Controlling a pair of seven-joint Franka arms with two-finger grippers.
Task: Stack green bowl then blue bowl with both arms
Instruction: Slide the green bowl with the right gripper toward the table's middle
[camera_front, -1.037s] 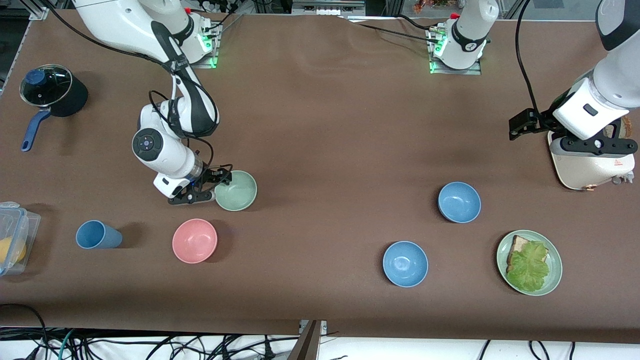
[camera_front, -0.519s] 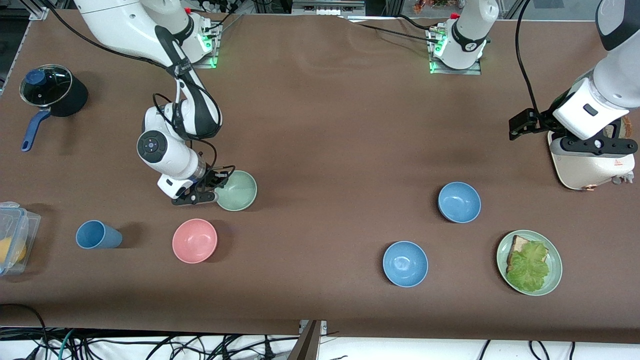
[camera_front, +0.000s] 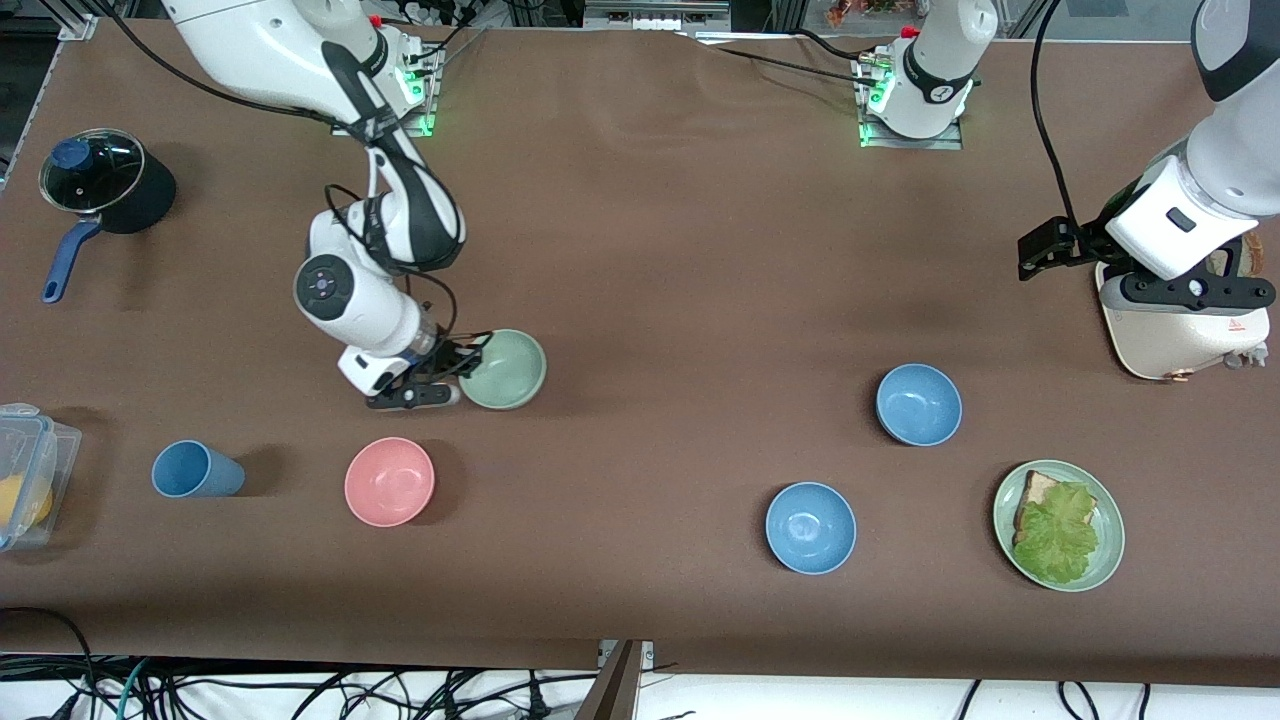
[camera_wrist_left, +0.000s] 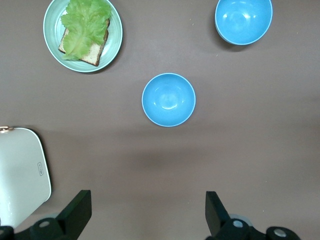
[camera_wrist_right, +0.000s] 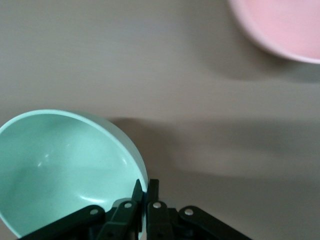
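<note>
- The right gripper (camera_front: 462, 377) is clamped on the rim of the green bowl (camera_front: 507, 369); in the right wrist view the fingers (camera_wrist_right: 152, 192) are seen pressed together on the bowl's wall, one inside, one outside.
- The green bowl is held tilted, over the table (camera_front: 660, 250) toward the right arm's end; whether it is clear of the surface cannot be told.
- The pink bowl (camera_front: 389, 481) is set nearer the front camera than the green bowl, with the blue cup (camera_front: 195, 470) beside it.
- The left gripper (camera_wrist_left: 145, 212) is held spread wide and empty, high over the table beside the white appliance (camera_front: 1180, 330); the left arm waits.
- The blue bowl (camera_front: 918, 404) is found toward the left arm's end of the table.
- A brighter blue bowl (camera_front: 811, 527) sits nearer the front camera, apart from it.
- The green plate (camera_front: 1059, 539) bears bread and lettuce.
</note>
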